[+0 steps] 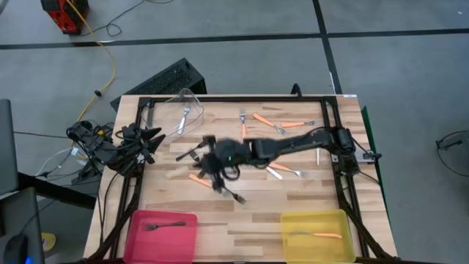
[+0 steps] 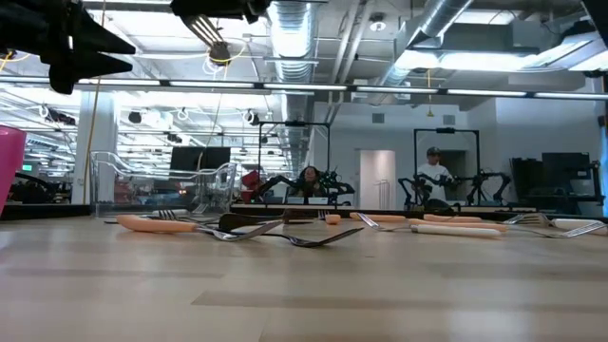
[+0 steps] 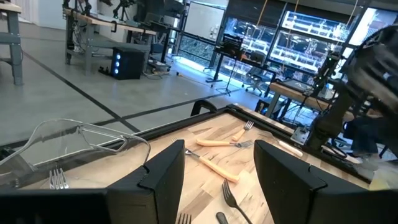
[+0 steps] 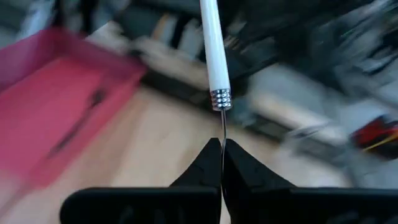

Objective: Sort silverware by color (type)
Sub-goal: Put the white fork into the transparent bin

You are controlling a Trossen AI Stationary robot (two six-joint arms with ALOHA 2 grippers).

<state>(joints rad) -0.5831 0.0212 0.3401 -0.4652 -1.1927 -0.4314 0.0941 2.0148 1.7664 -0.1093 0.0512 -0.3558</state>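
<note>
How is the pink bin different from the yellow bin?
The pink bin sits at the table's front left corner and holds one dark fork. The yellow bin sits at the front right and holds one orange-handled fork. Both are shallow rectangular trays, each holding a single piece.

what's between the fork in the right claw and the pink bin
An orange-handled utensil: the right claw holds the fork above the table, and that utensil lies on the table between it and the pink bin.
</note>
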